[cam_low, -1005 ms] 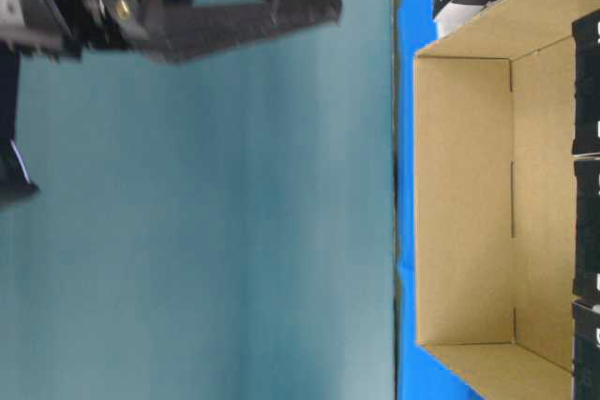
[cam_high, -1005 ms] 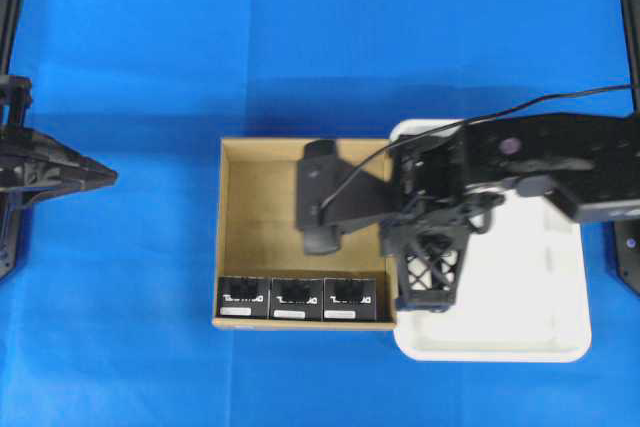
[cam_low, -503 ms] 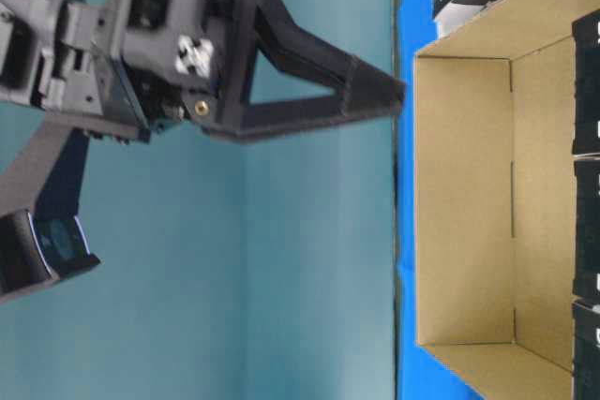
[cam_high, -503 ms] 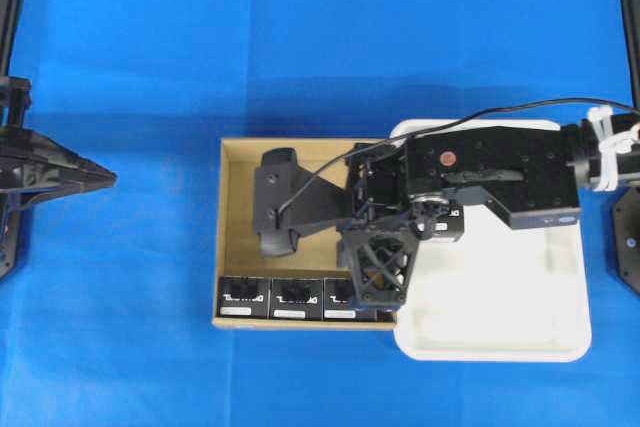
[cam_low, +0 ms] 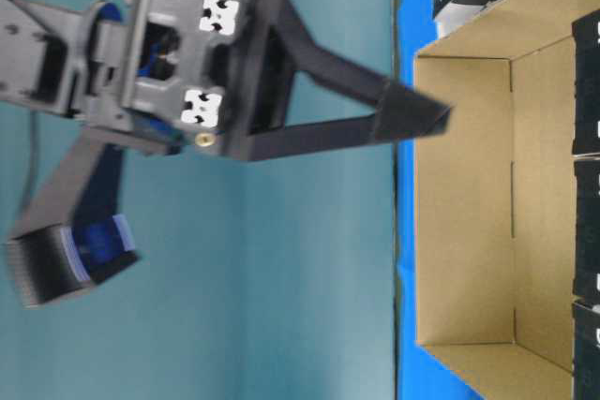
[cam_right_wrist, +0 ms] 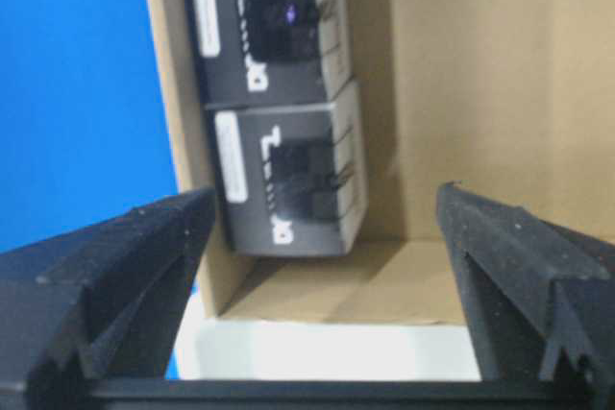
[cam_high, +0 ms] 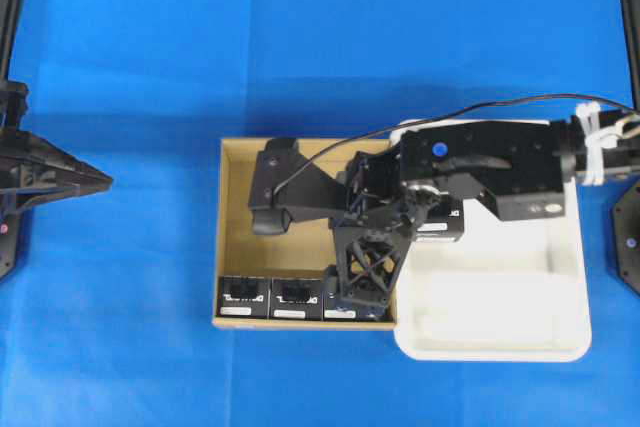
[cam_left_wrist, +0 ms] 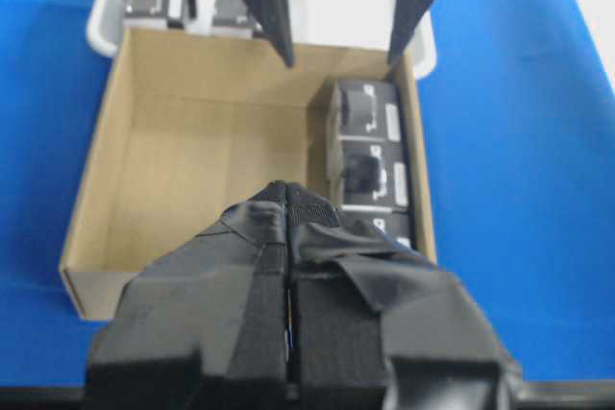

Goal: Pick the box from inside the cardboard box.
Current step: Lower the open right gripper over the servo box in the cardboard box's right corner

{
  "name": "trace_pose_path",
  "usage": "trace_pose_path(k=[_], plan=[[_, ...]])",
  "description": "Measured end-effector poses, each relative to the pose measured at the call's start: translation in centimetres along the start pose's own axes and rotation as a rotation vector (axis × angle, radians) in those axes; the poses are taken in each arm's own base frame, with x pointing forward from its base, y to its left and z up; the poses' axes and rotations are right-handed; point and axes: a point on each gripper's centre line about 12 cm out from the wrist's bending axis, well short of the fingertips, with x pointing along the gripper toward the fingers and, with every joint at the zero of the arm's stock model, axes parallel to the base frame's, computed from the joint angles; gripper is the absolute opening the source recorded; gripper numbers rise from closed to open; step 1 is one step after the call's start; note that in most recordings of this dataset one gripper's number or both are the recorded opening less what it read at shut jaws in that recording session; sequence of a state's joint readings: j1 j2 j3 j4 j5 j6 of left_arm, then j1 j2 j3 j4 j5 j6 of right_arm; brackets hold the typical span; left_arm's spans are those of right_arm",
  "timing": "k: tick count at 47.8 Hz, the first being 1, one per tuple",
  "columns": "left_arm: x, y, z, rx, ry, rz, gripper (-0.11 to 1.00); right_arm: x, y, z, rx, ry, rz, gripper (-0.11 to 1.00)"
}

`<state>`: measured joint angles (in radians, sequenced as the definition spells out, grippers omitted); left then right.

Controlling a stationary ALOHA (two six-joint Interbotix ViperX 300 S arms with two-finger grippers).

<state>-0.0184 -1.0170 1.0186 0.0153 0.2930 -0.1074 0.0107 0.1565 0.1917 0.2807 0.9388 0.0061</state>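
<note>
Three boxes (cam_high: 296, 299) line the cardboard box's (cam_high: 232, 237) near wall; the right claw (cam_right_wrist: 327, 228) hangs above the end one, jaws wide, empty. Step: approach for the next pick. Needs lowering to straddle it, then closing. Left claw (cam_left_wrist: 288, 237) sits pinched, idle.

hidden: third box (cam_high: 341, 312) mostly under right tool (cam_high: 362, 292) | cut off: left tool (cam_high: 60, 179)
</note>
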Motion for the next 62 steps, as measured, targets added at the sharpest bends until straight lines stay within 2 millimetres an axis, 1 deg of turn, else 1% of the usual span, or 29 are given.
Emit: trace_pose_path(k=[5, 15, 23, 30, 62], plan=[[0.0, 0.0, 0.0, -0.003, 0.0, -0.002, -0.06, 0.6, -0.4, -0.4, 0.015, 0.021, 0.027, 0.95], [0.1, -0.1, -0.1, -0.004, 0.005, -0.003, -0.06, 0.9, -0.9, -0.3, 0.014, 0.025, 0.081, 0.95], [0.0, -0.1, 0.0, -0.005, 0.002, -0.003, -0.06, 2.5, -0.9, -0.5, 0.004, 0.059, 0.113, 0.95], [0.0, -0.1, -0.1, -0.005, 0.003, -0.003, -0.06, 3.5, -1.0, -0.7, 0.01, 0.082, 0.118, 0.95], [0.1, -0.1, 0.0, -0.005, 0.003, -0.003, -0.06, 6.2, -0.9, -1.4, -0.002, 0.114, 0.108, 0.95]])
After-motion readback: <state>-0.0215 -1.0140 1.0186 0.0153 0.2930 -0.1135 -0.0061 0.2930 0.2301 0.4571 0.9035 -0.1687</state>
